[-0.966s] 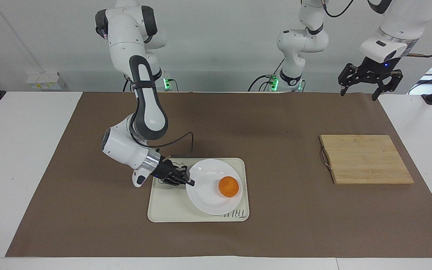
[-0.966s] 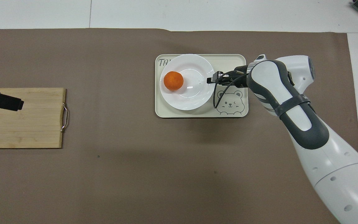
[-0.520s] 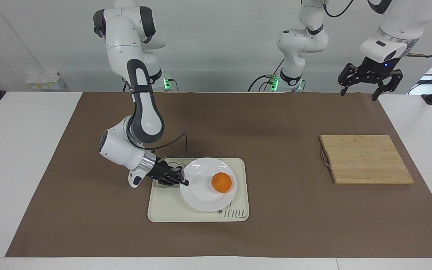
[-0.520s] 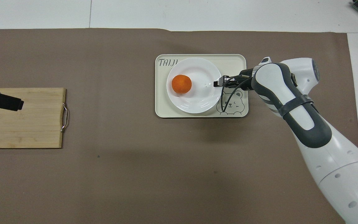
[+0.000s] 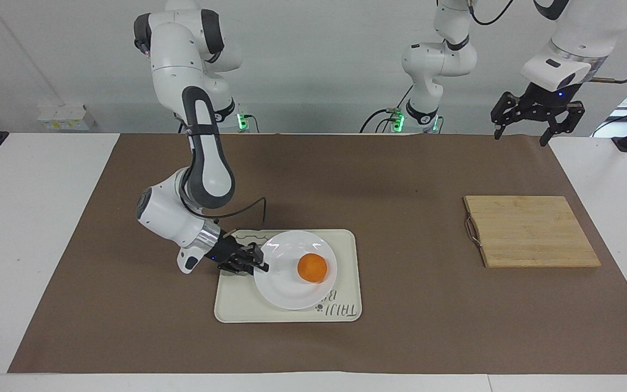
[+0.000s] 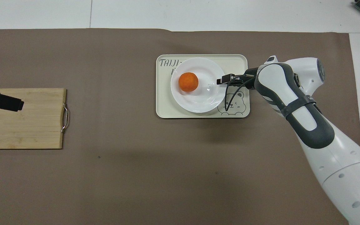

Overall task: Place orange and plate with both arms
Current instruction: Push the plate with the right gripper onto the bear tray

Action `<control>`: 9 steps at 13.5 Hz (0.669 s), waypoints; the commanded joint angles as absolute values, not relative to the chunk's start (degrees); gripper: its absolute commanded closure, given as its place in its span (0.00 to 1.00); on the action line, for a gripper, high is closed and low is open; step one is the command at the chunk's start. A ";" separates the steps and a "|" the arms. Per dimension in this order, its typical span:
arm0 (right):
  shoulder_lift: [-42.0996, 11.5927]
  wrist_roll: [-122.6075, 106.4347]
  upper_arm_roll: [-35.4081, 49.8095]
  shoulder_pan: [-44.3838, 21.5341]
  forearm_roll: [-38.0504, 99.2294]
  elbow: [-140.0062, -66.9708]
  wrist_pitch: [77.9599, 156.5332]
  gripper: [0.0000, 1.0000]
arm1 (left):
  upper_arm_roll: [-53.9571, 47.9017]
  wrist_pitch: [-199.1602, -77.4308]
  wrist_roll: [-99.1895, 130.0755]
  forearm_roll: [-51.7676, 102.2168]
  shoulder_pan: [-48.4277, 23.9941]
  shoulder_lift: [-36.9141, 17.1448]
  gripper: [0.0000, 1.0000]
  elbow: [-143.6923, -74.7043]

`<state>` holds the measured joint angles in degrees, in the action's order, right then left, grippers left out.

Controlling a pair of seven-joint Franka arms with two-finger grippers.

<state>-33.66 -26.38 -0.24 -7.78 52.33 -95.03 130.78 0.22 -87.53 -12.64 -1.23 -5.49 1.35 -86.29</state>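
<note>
The plate [image 5: 294, 270] is shown lying on the tray [image 5: 237, 305], toward the tray's edge at the left arm's end, with the orange [image 5: 312, 268] resting in its dished centre. The right gripper [image 5: 259, 262] is seen at the plate's rim above the tray; whether that rim is clasped or released cannot be told, while the left gripper [image 5: 536, 116] waits wide open and empty over the table's edge nearest the robots. The plate is judged stiff, glossy, slippery and breakable, best pinched at its thin rim and kept level, since the light, firm, round orange is likely to roll.
</note>
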 commanded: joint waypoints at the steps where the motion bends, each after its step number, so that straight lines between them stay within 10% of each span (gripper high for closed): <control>1: -33.05 -25.15 -1.05 -7.38 49.58 -94.31 131.31 0.00 | -0.18 -86.22 -12.92 -1.67 -4.75 0.88 0.00 -84.81; 9: -26.12 -14.24 -3.07 -6.07 20.86 -91.93 127.73 0.00 | -0.26 -86.22 -12.92 -1.67 -4.75 0.88 0.00 -84.81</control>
<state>-29.48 -15.21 -2.86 -7.07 25.41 -90.90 130.60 0.22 -87.53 -12.63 -1.23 -5.49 1.35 -86.29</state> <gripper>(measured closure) 0.000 0.000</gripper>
